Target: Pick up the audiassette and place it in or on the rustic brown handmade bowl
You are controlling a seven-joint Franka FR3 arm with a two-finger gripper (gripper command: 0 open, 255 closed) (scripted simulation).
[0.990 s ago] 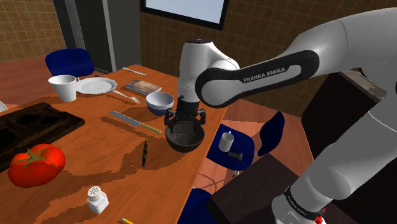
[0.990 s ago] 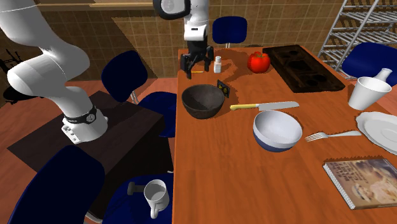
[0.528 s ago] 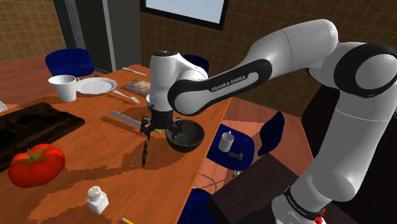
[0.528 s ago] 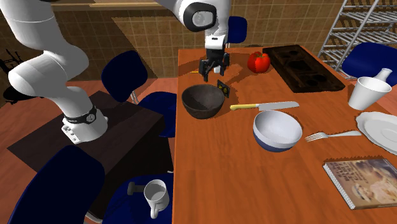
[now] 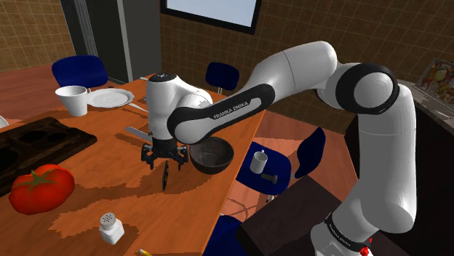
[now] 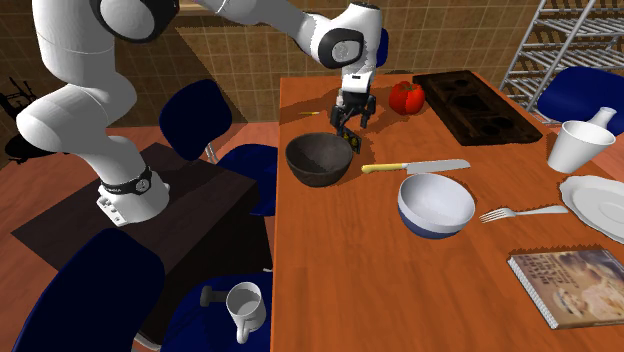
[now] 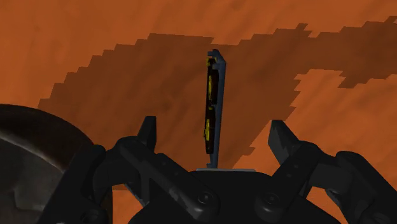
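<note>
Pre-grasp: gripper (image 5: 164,156) hovers over the audiocassette (image 5: 165,177), nothing held.
Fingers (image 7: 149,127) stand wide apart, one on each side of the cassette's line without touching it. The step in hand looks like alignment before descent. The cassette stands upright on its thin edge on the orange-brown table (image 5: 109,196). In the shoulder view it is just beside the dark bowl (image 5: 212,155), at the bowl's 8 o'clock. It is a slim dark slab seen nearly edge-on, with small yellow marks on one face. Next move, as I judge it: drop straight down, close across the two flat faces, lift, and carry toward 2 o'clock into the bowl. A glancing finger would probably tip the cassette over.
</note>
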